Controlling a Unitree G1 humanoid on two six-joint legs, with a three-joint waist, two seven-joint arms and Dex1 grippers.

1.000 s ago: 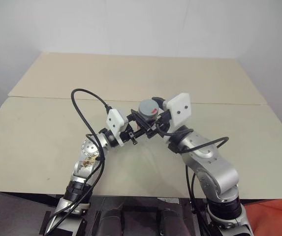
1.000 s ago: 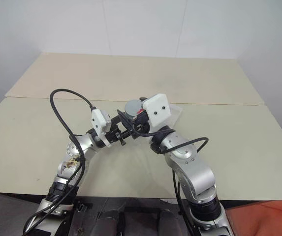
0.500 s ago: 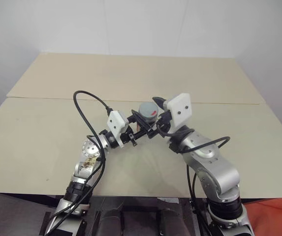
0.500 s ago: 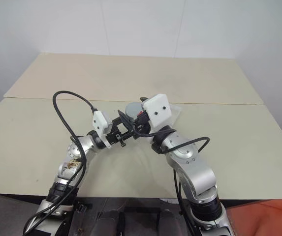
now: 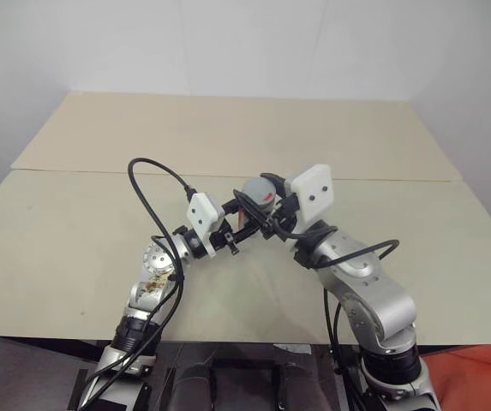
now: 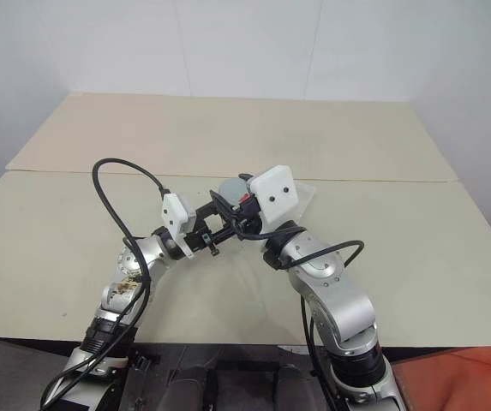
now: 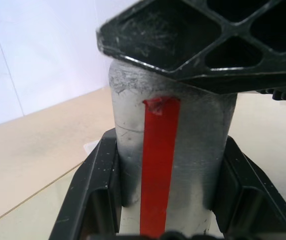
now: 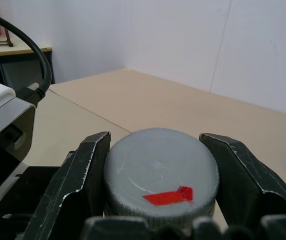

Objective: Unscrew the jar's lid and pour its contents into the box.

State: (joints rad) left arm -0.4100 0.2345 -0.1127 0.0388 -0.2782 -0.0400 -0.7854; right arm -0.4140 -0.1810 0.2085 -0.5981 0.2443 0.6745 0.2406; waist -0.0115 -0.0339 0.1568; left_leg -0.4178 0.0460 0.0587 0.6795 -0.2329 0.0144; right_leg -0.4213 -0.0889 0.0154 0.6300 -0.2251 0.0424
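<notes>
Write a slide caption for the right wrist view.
Right hand shut on the grey lid, a black finger at each side, above the beige table.

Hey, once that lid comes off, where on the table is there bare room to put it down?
Bare table lies left of the left gripper, along the far half beyond the seam, and right of the right gripper. The centre is crowded: both grippers clamp the jar and lid, with the clear box just behind.

Upright grey jar (image 7: 170,150), red stripe, grey lid (image 8: 161,172) on top
</notes>
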